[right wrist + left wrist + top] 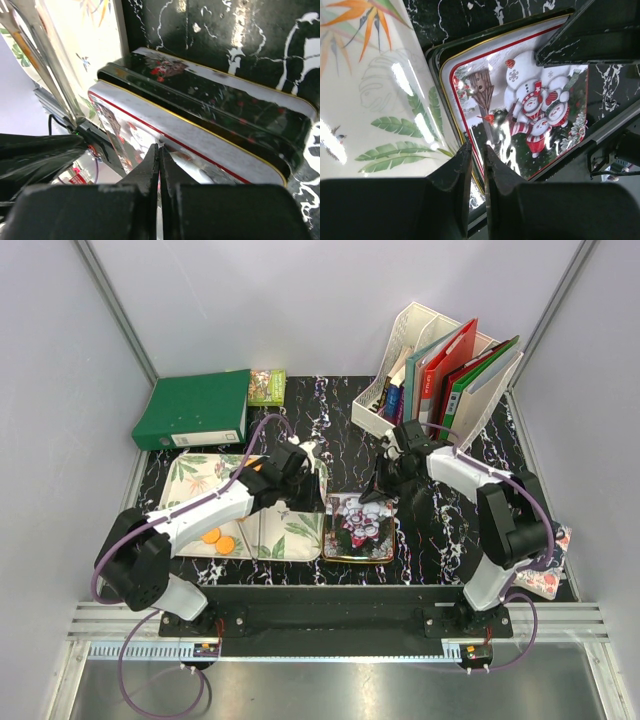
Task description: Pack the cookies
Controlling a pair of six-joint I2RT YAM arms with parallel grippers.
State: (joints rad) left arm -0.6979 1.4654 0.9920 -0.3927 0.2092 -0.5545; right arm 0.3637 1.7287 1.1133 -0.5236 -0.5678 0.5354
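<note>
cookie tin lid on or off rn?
On. The snowman lid covers the tin, seated over its dark base in the right wrist view; no interior shows.

You looked down from above and behind the arms; both wrist cameras sat close over the snowman tin [530, 115], which all three views shared.

Green binder [193, 410] beside small green-yellow packet.

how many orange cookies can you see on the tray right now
2 in plain view, side by side near the front of the floral tray: one and one. An orange bit by the left arm may be more; the arm could hide others.
</note>
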